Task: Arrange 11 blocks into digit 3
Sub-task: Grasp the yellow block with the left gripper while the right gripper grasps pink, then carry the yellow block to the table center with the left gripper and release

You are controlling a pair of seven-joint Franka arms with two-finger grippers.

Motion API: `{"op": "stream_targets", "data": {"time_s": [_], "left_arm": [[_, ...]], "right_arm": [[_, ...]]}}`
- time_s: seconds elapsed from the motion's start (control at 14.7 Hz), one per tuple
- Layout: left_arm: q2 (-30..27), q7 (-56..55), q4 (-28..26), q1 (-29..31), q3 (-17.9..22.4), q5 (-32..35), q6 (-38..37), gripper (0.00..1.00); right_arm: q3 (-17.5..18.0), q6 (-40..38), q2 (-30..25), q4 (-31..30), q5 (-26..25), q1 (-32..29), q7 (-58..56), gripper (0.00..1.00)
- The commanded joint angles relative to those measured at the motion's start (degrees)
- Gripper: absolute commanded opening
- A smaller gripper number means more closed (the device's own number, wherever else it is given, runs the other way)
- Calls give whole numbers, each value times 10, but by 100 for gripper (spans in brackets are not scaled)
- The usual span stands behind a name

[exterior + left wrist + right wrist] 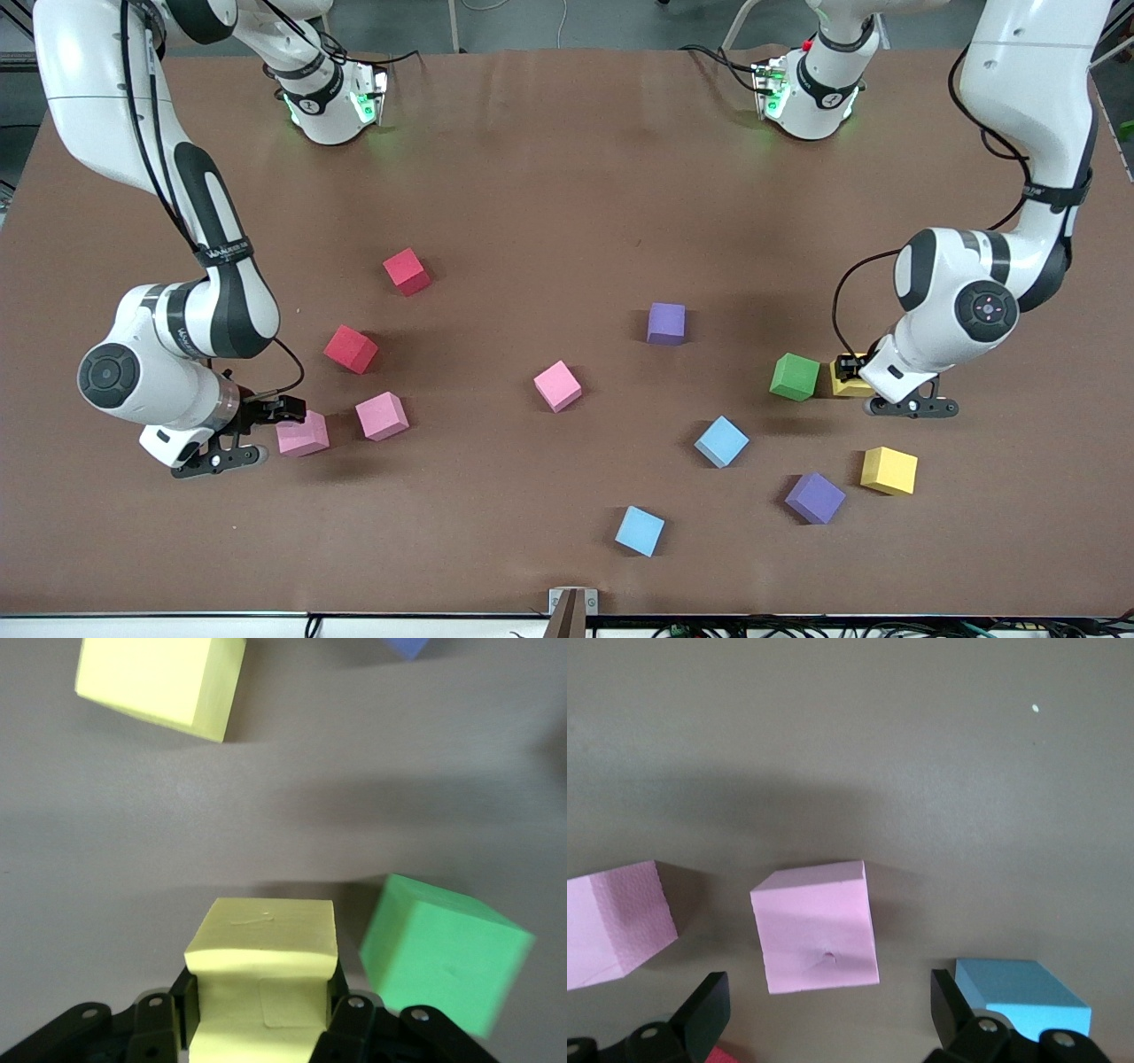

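One green block [795,377] beside the left tool's [852,379] yellow block [264,970].

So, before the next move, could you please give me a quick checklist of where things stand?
1. Left gripper shut on the yellow block: ok.
2. Held yellow block clear of the green block beside it: ok, a narrow gap shows in the left wrist view.
3. Yellow block lifted off the table: cannot tell.
4. Right gripper open: ok.
5. Pink block lined up between the right gripper's fingers: ok in the right wrist view.
6. Digit 3 begun: not ok, the blocks lie scattered and none are joined.
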Motion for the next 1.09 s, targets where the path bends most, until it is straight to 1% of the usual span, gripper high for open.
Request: {"op": "stream_targets", "data": {"time_s": [0.0,0.2,0.41,0.61,0.68,0.88,1.02], "left_arm": [[-37,-56,20,-4,-36,10,-80,19],[-60,-164,22,-4,-104,6,-108,19],[-61,-297,18,-5,-195,6,-111,19],[-53,-400,18,-18,-279,6,-109,19],[-45,-432,18,-39,-292,7,-109,19],[-20,-524,27,-133,-295,5,-98,19],[3,-574,35,-186,-295,6,-88,19]], "right_arm": [[0,20,18,9,4,5,-6,100],[-1,24,23,9,-1,13,-7,100],[-1,51,31,9,-5,11,-15,100],[-1,54,36,9,-7,13,-16,100],[-2,57,38,9,-8,13,-18,100],[-2,75,45,9,-38,8,-16,100],[-2,81,49,9,-38,7,-16,100]]}}
